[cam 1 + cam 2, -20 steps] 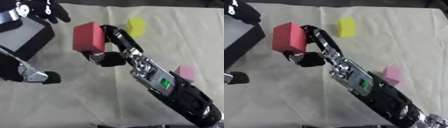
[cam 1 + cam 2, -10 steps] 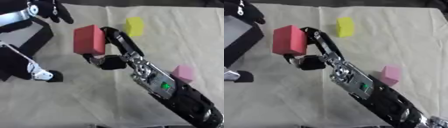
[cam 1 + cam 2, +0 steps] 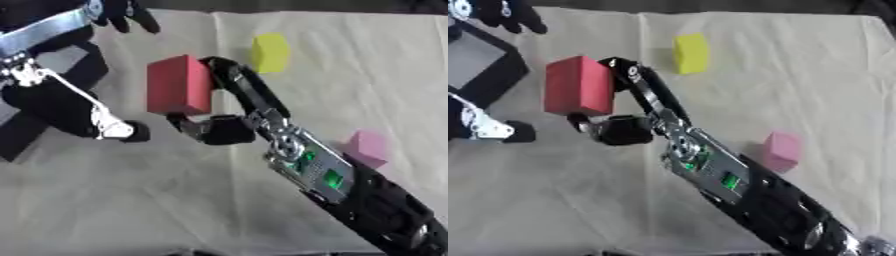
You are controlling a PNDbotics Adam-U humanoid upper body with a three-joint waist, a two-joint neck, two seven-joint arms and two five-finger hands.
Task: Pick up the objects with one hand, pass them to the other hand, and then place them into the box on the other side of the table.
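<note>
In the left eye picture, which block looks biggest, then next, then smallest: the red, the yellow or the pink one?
1. red block, held up in the right robot hand, so nearer the camera.
2 and 3. yellow block and pink block look about alike; the arm hides part of the pink one.

A red block, a yellow block, a pink block, on a cream cloth.

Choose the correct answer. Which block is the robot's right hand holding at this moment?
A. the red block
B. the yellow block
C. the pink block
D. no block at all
A: the right hand has its fingers and thumb round the red block, while the yellow block and the pink block lie apart on the cloth.
</note>
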